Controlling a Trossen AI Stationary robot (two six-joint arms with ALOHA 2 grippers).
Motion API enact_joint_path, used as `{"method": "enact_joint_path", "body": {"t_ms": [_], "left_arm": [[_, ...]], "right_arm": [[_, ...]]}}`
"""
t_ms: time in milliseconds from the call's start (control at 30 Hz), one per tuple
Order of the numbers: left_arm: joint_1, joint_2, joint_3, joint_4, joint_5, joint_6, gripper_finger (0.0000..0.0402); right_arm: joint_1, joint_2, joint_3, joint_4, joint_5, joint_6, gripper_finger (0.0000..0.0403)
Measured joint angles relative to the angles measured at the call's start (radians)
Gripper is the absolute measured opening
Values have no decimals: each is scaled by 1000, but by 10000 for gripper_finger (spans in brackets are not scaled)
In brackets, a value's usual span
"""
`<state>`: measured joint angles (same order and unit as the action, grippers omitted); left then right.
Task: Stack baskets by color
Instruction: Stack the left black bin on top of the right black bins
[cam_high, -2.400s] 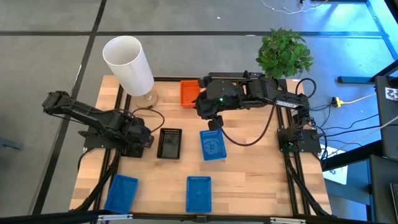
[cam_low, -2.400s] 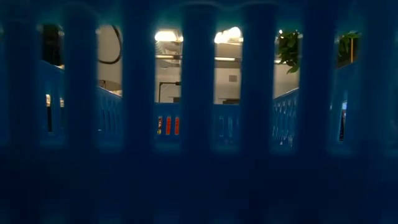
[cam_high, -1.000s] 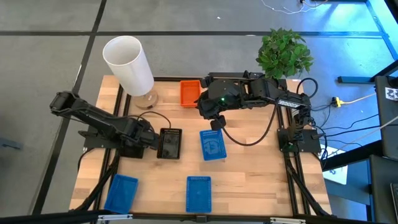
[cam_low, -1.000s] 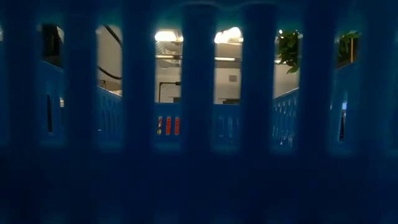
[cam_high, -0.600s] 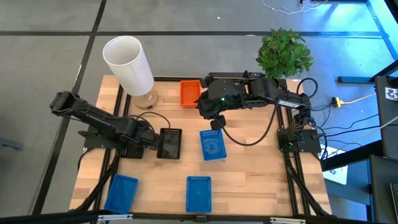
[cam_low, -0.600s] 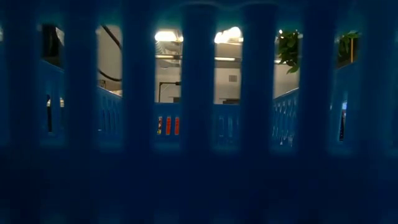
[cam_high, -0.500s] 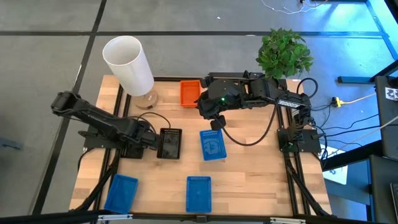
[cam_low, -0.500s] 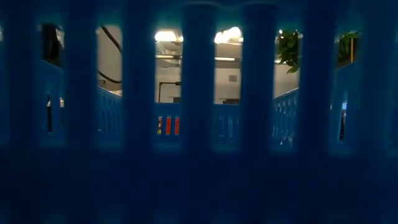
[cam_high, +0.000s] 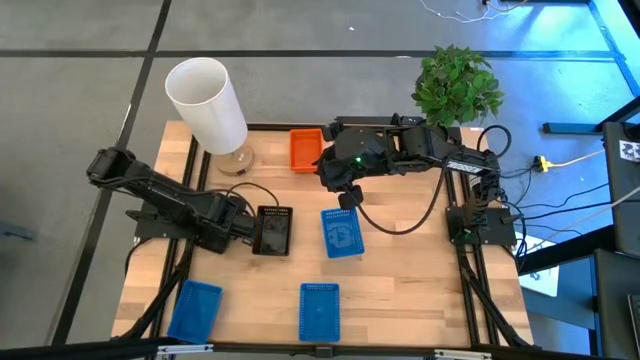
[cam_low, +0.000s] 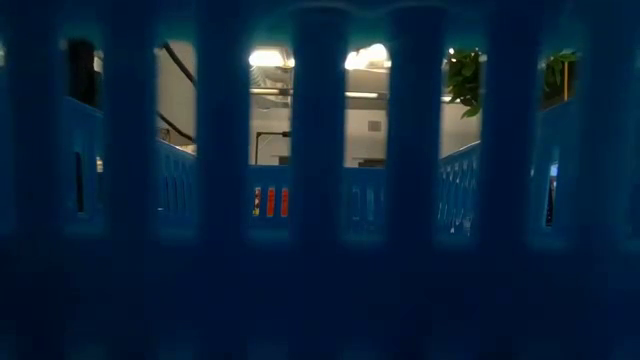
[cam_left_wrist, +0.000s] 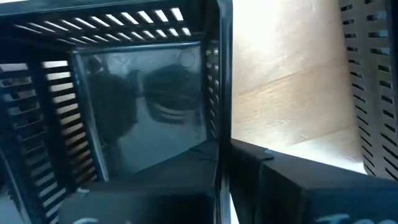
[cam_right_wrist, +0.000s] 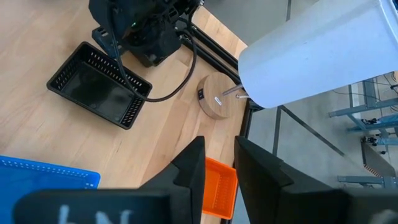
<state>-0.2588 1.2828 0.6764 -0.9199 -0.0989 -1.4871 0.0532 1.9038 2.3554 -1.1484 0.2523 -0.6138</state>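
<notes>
So the left gripper (cam_high: 246, 229) is right at the near-side wall of the black basket (cam_high: 273, 231), which sits mid-surface. In the left wrist view the two dark fingers (cam_left_wrist: 205, 158) are pinched narrow with the black basket's thin wall running right between them, so I'd say it's clamped on that rim. Makes sense, a mesh wall is the only easy thing to pinch on a shallow basket like this. The arm is stretched low and long from its base at the left edge, wrist angled down onto the basket.

The right gripper (cam_right_wrist: 214, 167) hangs above the back of the surface (cam_high: 400, 290), near the orange basket (cam_high: 305, 148), arm folded across from the right side. Its fingers stand a little apart with nothing between them, so it's probably just waiting.

Blue baskets are scattered: one in the middle (cam_high: 342, 232) just beside the black one, two along the front edge (cam_high: 196, 308) (cam_high: 320, 310). The low view is basically blocked by blue mesh right up against the lens. Nothing looks stacked yet
</notes>
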Motion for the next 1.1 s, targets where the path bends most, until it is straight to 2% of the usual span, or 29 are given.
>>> {"method": "enact_joint_path", "body": {"t_ms": [233,433,600,767,1100], "left_arm": [[0,-47,64,-27,-21,31,2],[0,-55,232,-152,-77,32,1],[-16,-53,375,-141,-161,39,1],[-17,4,450,-68,-232,-2,0],[-23,209,552,-16,-225,-77,0]], "right_arm": [[0,0,0,-1,0,-9,87],[0,0,0,-14,0,-22,87],[0,0,0,-73,0,-22,87],[0,0,0,-102,-1,-21,87],[-1,0,0,-122,-1,-21,87]]}}
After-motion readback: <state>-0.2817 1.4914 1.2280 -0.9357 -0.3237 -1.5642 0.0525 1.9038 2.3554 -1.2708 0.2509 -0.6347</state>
